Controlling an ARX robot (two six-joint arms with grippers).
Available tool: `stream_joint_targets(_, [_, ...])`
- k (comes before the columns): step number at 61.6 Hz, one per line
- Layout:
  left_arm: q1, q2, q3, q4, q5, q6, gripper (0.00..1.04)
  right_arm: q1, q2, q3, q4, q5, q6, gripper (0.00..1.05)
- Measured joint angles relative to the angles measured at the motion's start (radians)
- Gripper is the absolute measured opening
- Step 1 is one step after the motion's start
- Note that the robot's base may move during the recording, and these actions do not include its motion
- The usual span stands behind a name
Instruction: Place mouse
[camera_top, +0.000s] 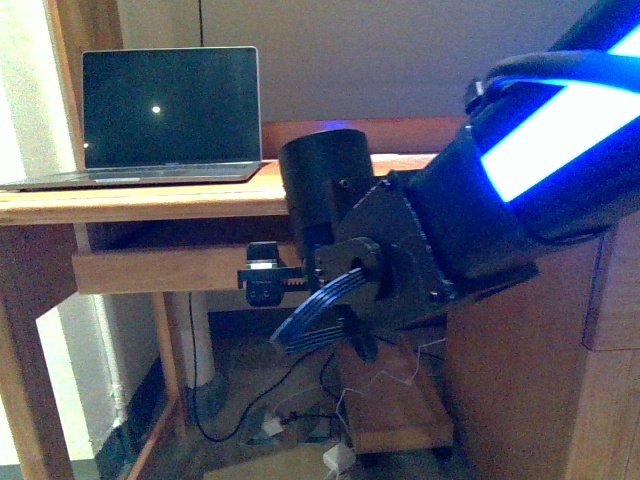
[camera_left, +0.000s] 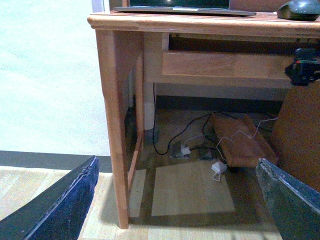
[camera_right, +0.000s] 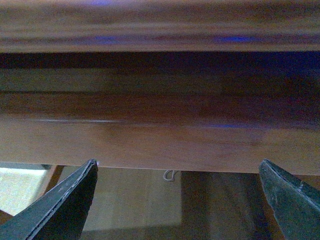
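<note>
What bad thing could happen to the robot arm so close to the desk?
The right gripper is open and empty, right in front of the desk's front rail; lifting carelessly could bump the desk edge. The mouse sits near that edge beside the laptop, so a clumsy reach might knock it off. Loose cables lie below.

I can't read any text, label, brand, number or sign in any of my three views. The laptop (camera_top: 170, 105) on the table (camera_top: 150, 200) shows me a dark screen with only one small bright dot, no characters. The arm (camera_top: 560, 140) crossing my front view carries a glowing blue-white stripe with no lettering I can make out. The wooden panel (camera_right: 160, 135) filling my right wrist view is blurred and bare of markings.
</note>
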Motion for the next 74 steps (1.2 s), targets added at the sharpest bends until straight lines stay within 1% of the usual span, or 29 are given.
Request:
stream_joint_targets(13, [0.000, 0.000, 0.000, 0.000, 0.000, 0.000, 0.97, -0.105, -0.260, -0.236, 0.045, -0.055, 0.035, 0.97])
stream_joint_targets(26, [0.000, 0.000, 0.000, 0.000, 0.000, 0.000, 0.97, -0.185, -0.509, -0.447, 0.067, -0.125, 0.064, 0.97])
stream_joint_targets(33, [0.000, 0.000, 0.000, 0.000, 0.000, 0.000, 0.97, -0.217, -0.660, -0.563, 0.085, -0.130, 0.082, 0.97])
stream_joint_targets(40, [0.000, 0.000, 0.000, 0.000, 0.000, 0.000, 0.97, -0.241, -0.838, -0.702, 0.095, -0.108, 0.113, 0.97])
stream_joint_targets(49, [0.000, 0.000, 0.000, 0.000, 0.000, 0.000, 0.97, -0.260, -1.062, -0.894, 0.095, -0.089, 0.151, 0.97])
stream_joint_targets(55, [0.000, 0.000, 0.000, 0.000, 0.000, 0.000, 0.97, -0.257, -1.216, -1.007, 0.059, -0.076, 0.161, 0.97])
stream_joint_targets(61, [0.000, 0.000, 0.000, 0.000, 0.000, 0.000, 0.97, -0.221, -1.382, -1.104, -0.017, -0.043, 0.161, 0.97])
stream_joint_targets(65, [0.000, 0.000, 0.000, 0.000, 0.000, 0.000, 0.97, -0.169, -1.509, -1.165, -0.087, -0.011, 0.156, 0.97])
stream_joint_targets(67, [0.000, 0.000, 0.000, 0.000, 0.000, 0.000, 0.97, -0.151, -1.553, -1.181, -0.121, 0.005, 0.139, 0.96])
stream_joint_targets(69, [0.000, 0.000, 0.000, 0.000, 0.000, 0.000, 0.97, -0.146, -1.600, -1.188, -0.183, 0.026, 0.080, 0.89])
stream_joint_targets(74, [0.000, 0.000, 0.000, 0.000, 0.000, 0.000, 0.97, -0.188, -1.673, -1.204, -0.229, 0.000, -0.032, 0.76])
